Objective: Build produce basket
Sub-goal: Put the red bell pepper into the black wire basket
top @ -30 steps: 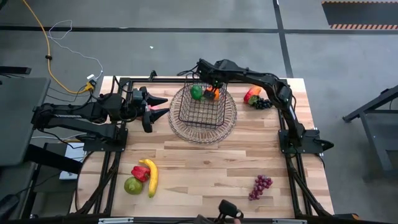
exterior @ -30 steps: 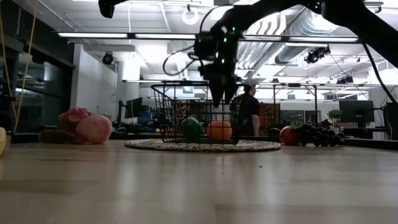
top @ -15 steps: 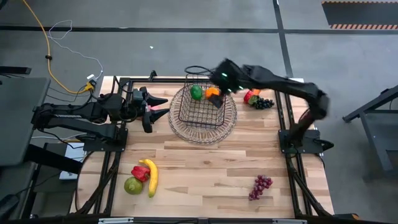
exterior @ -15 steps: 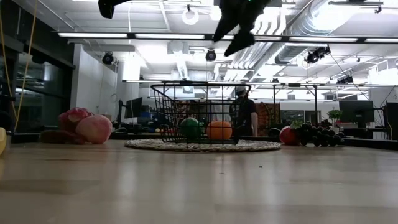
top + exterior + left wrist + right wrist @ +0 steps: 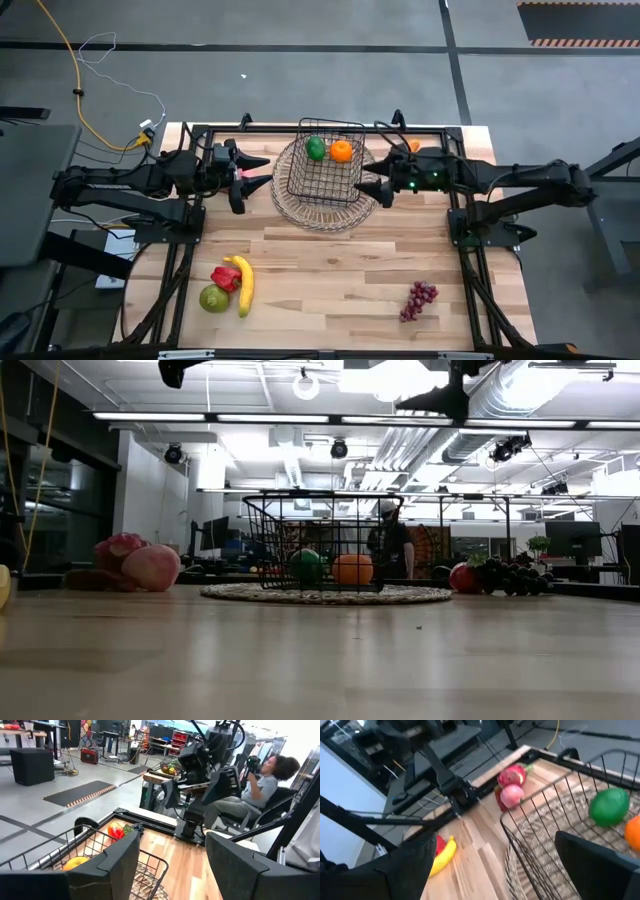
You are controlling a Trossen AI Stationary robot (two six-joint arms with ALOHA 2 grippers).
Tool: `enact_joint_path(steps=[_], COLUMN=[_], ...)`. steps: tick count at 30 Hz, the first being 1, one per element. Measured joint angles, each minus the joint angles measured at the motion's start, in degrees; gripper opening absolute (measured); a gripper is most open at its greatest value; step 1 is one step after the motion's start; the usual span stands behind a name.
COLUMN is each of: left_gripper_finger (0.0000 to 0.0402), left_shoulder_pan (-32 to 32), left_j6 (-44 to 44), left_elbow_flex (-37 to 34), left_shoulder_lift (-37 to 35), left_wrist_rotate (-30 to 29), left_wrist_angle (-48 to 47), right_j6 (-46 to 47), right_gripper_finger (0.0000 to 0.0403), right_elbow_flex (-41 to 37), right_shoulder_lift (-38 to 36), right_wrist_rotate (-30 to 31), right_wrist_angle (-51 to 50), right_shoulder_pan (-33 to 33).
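- Right hand (image 5: 372, 188) is hanging open and empty beside the basket's (image 5: 328, 170) right side.
- Left hand (image 5: 252, 171) is waiting half-open and empty near the bench's (image 5: 330, 270) left edge.
- The basket is sitting on a woven tray (image 5: 325, 208) by the far edge, holding a green fruit (image 5: 316, 148) and an orange (image 5: 341, 151).

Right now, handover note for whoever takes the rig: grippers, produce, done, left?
Right gripper: open, empty, raised beside the basket on its right.
Left gripper: jaws apart, empty, waiting left of the basket.
Done: green fruit and orange are in the basket, which sits on the woven tray.
Left: pink dragon fruit and peach by the left arm; banana, red pepper, green pear at front left; purple grapes at front right; red fruit and dark grapes beneath the right arm.
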Motion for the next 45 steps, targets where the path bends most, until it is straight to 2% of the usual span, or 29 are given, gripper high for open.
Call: enact_joint_path(steps=[5, 13, 18, 26, 45], left_gripper_finger=[0.0218, 0.0218, 0.0218, 0.0219, 0.0219], left_shoulder_pan=[0.01, -0.01, -0.01, 0.01, -0.01], left_j6=[0.60, 0.60, 0.56, -0.99, 1.68], left_elbow_flex=[0.00, 0.00, 0.00, 0.00, 0.00], left_shoulder_lift=[0.01, -0.01, 0.38, 2.09, 4.41], left_wrist_rotate=[0.00, -0.04, -1.95, -1.54, -1.53], left_wrist_angle=[0.03, 0.06, 0.16, 0.11, 0.12], right_j6=[4.03, 0.09, 0.32, 0.95, 1.39], right_gripper_finger=[0.0394, 0.0394, 0.0394, 0.0394, 0.0394], right_elbow_flex=[-1.09, -1.09, -1.09, -1.09, -1.09], right_shoulder_lift=[-0.63, -0.54, -0.52, -0.52, -0.50], right_wrist_rotate=[-0.24, 0.05, 0.07, 0.09, 1.69], right_wrist_angle=[0.81, 5.23, 5.66, 5.66, 5.66], right_shoulder_pan=[0.28, 0.28, 0.26, 0.26, 0.11])
